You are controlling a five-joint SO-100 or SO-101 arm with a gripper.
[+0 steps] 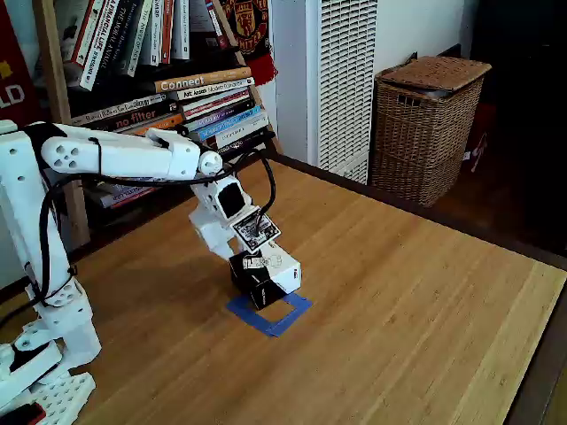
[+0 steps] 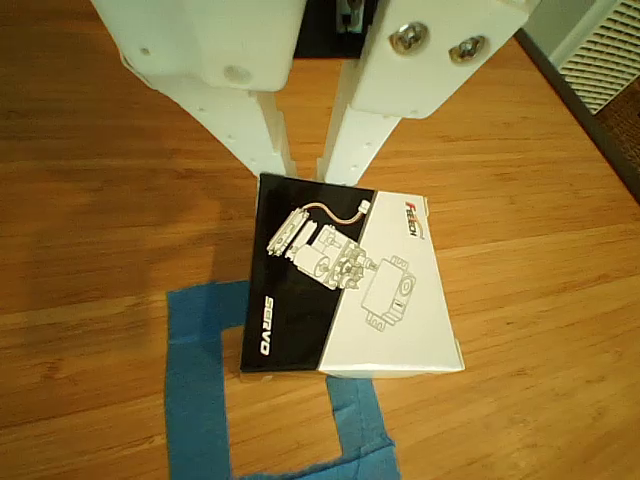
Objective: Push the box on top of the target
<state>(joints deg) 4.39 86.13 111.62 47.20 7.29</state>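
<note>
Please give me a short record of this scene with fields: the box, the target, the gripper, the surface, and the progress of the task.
box: box, black and white printed top, partly over the tape square
target: target, blue tape outline, near side and one side uncovered in the other view
gripper: gripper, fingertips at the box's far edge, slightly apart
surface: wooden table
progress: box overlaps the target, not yet centred
</note>
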